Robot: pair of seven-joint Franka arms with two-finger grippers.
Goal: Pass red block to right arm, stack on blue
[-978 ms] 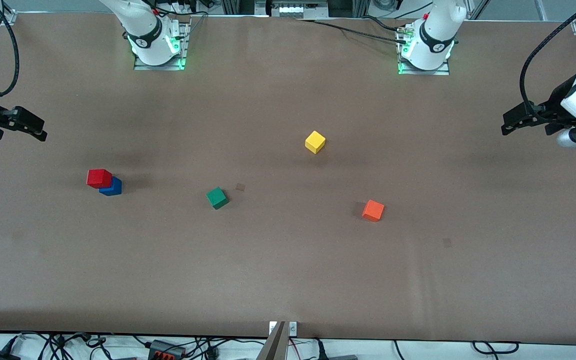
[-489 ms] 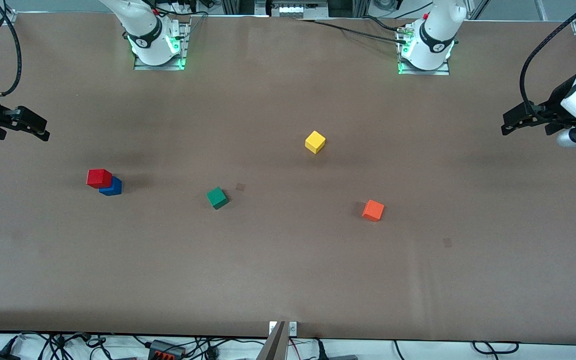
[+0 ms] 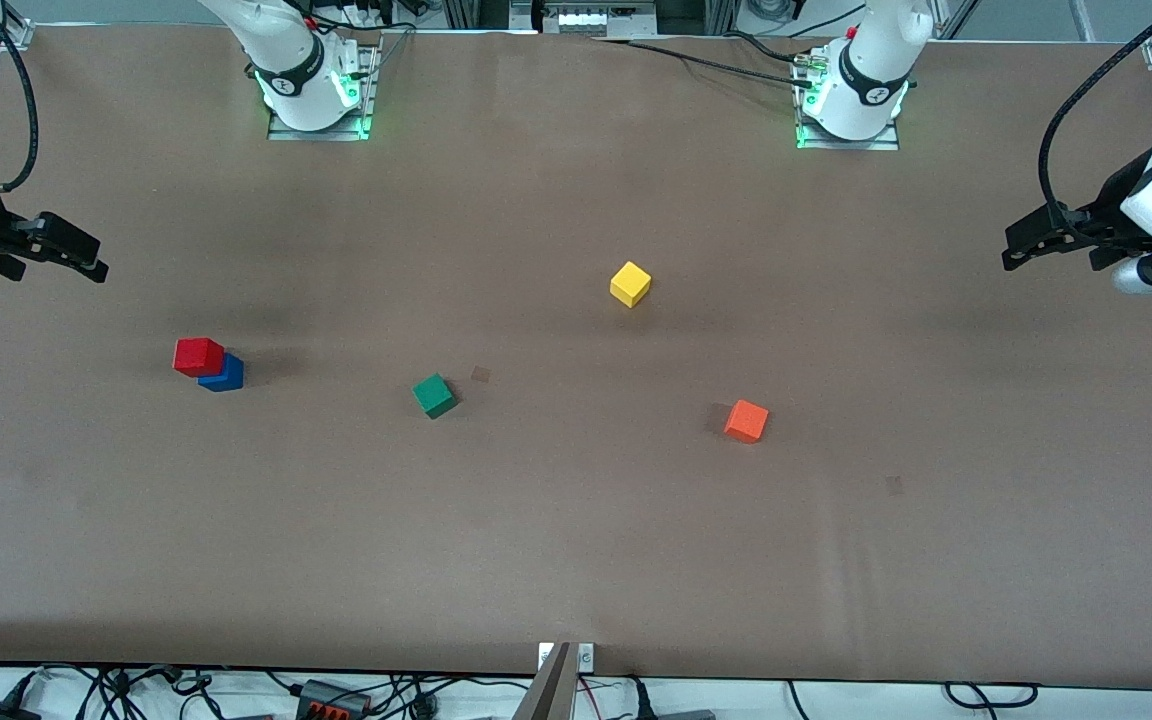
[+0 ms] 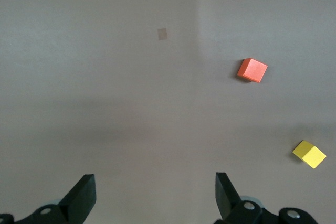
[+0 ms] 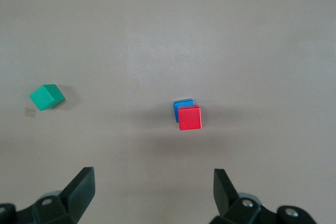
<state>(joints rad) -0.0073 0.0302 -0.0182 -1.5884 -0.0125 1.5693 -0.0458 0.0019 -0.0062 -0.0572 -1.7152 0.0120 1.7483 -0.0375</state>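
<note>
My right claw hangs spread wide and empty over the table's end; my left claw waits likewise. Red block sits on blue block.

White arms, black grippers, cables

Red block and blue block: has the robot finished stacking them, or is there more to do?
It looks finished. The red block sits on the blue block, a little off-centre. Nothing is in hand: the right gripper hangs open at its end of the table, and the left gripper hangs open at the other end. Nothing visible remains.
</note>
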